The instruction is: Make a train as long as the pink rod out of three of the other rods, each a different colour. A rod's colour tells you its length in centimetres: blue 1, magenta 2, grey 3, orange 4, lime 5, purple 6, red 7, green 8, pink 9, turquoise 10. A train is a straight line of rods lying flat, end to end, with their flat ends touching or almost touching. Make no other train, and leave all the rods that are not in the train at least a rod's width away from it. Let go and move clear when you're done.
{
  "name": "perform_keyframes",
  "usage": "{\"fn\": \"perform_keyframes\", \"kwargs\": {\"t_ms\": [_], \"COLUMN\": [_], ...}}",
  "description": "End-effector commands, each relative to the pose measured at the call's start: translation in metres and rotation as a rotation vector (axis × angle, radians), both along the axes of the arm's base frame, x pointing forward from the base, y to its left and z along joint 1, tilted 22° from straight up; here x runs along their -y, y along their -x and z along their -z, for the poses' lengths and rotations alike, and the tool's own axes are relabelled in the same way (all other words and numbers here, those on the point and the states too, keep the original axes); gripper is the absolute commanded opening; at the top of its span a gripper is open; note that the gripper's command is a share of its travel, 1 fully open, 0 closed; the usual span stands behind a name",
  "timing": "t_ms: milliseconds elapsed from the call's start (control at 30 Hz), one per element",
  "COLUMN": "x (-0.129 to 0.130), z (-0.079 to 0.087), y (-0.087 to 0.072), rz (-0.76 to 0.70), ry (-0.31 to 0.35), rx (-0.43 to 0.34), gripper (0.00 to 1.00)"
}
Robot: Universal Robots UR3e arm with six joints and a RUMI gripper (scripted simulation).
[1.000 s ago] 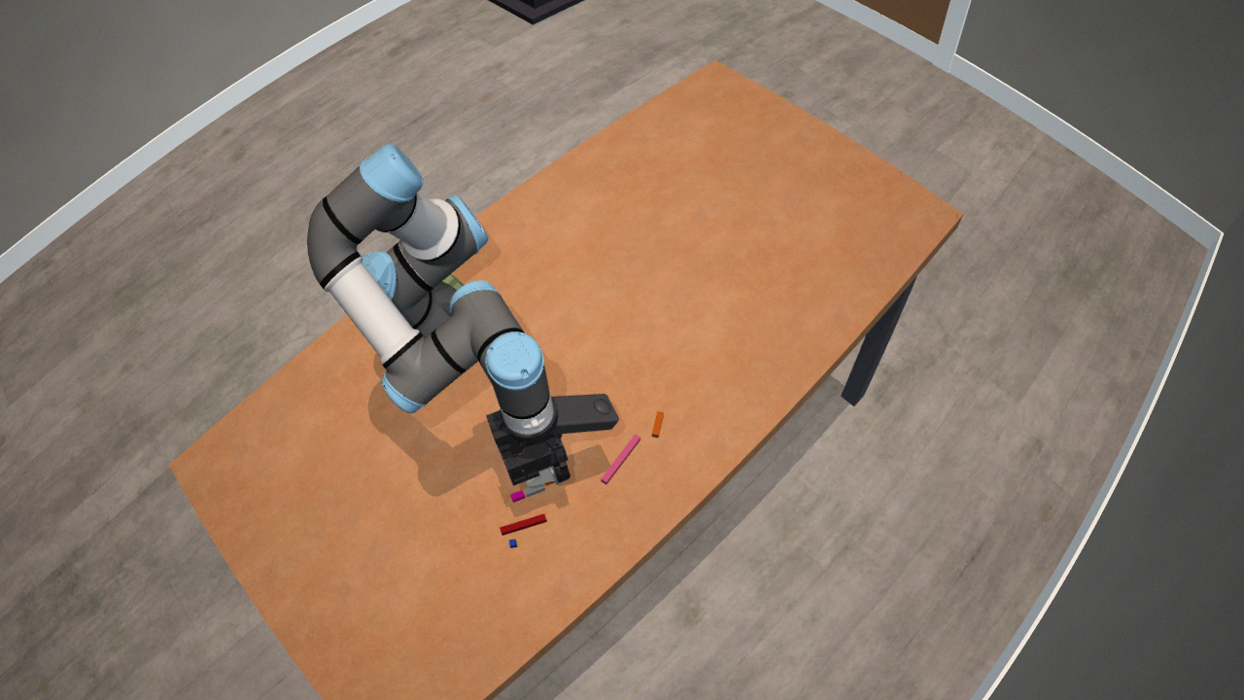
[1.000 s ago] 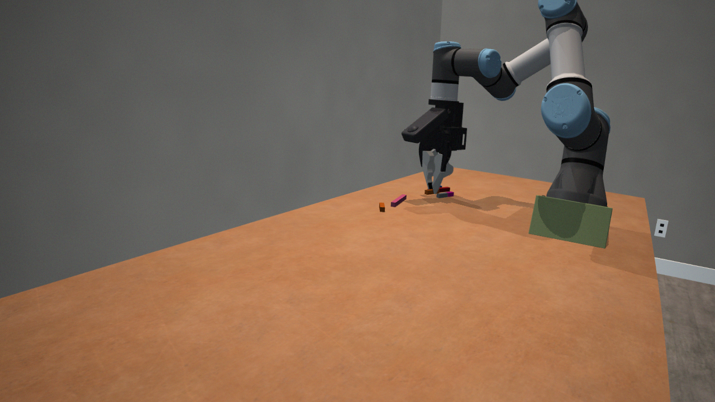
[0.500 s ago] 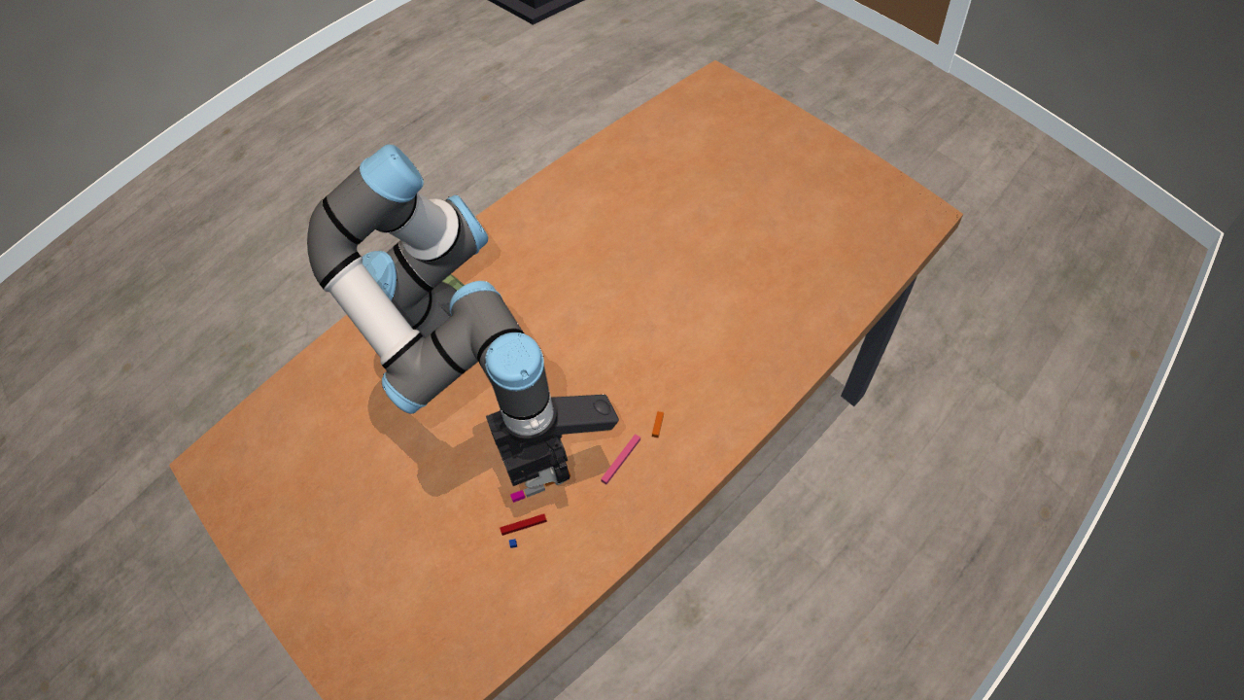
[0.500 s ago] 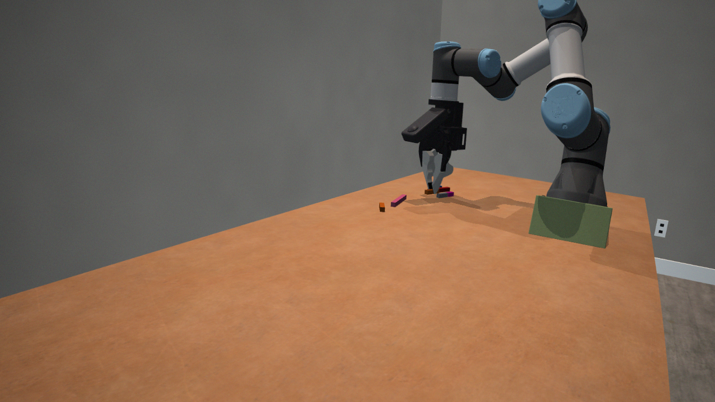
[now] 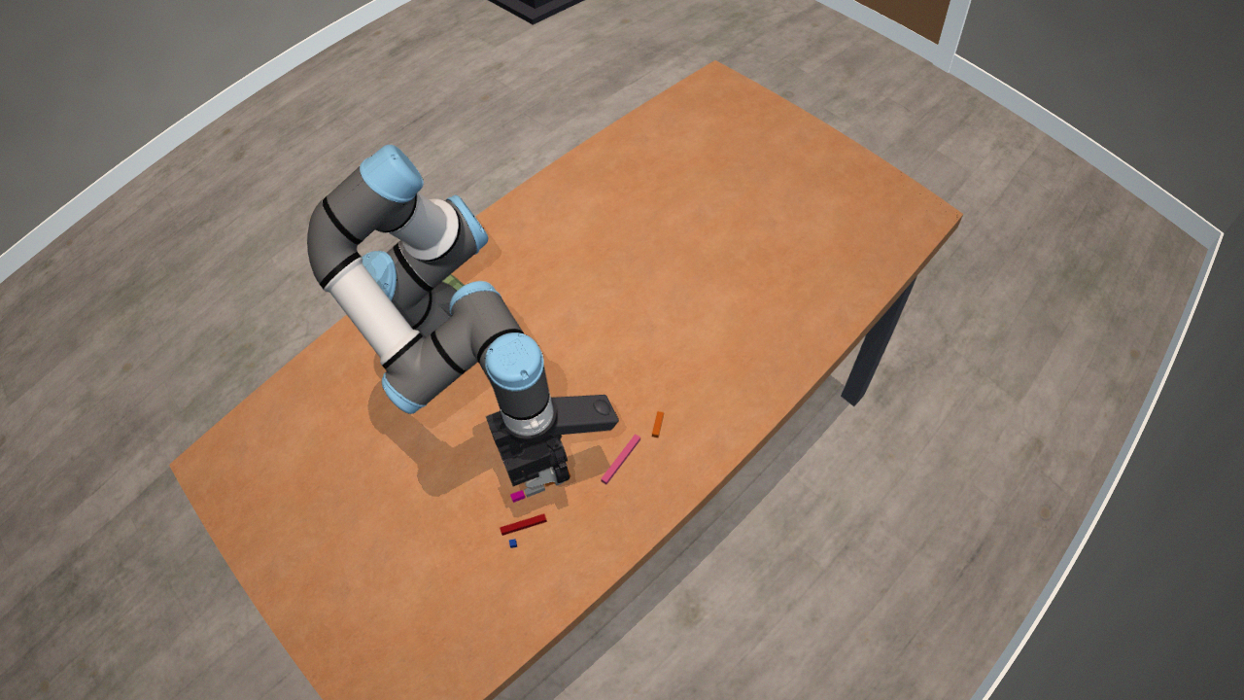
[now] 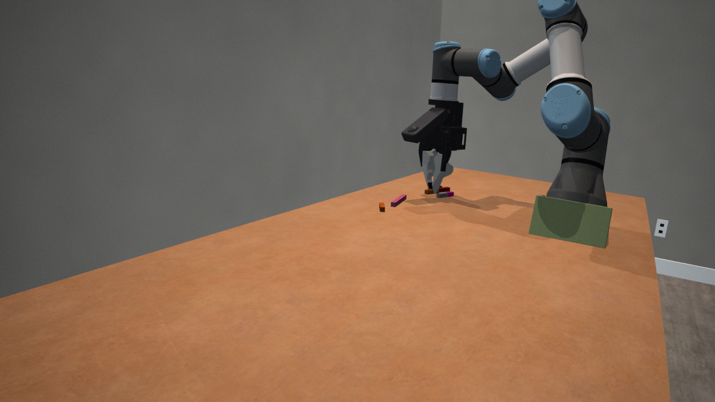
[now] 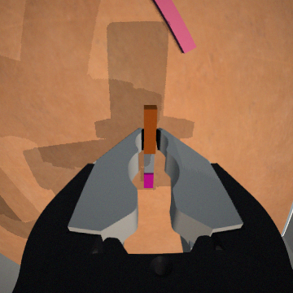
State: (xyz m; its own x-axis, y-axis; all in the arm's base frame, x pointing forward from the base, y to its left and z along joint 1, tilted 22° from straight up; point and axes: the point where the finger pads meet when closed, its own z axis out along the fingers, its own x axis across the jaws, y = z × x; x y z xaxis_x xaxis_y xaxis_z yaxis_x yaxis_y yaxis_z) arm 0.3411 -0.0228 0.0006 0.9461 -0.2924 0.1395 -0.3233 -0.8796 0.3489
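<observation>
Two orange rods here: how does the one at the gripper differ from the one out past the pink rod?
The near orange rod is clamped in the shut gripper; the far orange rod lies free. The near one lines up end to end with the grey rod and magenta rod; the far one sits alone beyond the pink rod. Both share the same orange colour.

On the tabletop (image 5: 696, 261), the gripper (image 5: 540, 481) clamped the held rod (image 7: 150, 129), which lay in line with a middle rod (image 7: 149, 164) and an end rod (image 5: 517, 496) running toward 8 o'clock in the top view. The longest rod (image 5: 620, 458) lay at 3 o'clock, apart from them, with a stray rod (image 5: 657, 424) at its 1 o'clock. Another rod (image 5: 522, 523) lay at the gripper's 6 o'clock, the smallest rod (image 5: 512, 542) just beyond.
</observation>
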Motion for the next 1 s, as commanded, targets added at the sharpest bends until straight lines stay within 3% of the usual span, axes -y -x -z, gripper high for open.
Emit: {"fn": "perform_keyframes", "kwargs": {"t_ms": [0, 967], "x": [0.000, 0.004], "z": [-0.001, 0.010], "y": [-0.001, -0.001], "rz": [0.000, 0.000], "ry": [0.000, 0.000], "rx": [0.002, 0.002], "gripper": [0.00, 0.00]}}
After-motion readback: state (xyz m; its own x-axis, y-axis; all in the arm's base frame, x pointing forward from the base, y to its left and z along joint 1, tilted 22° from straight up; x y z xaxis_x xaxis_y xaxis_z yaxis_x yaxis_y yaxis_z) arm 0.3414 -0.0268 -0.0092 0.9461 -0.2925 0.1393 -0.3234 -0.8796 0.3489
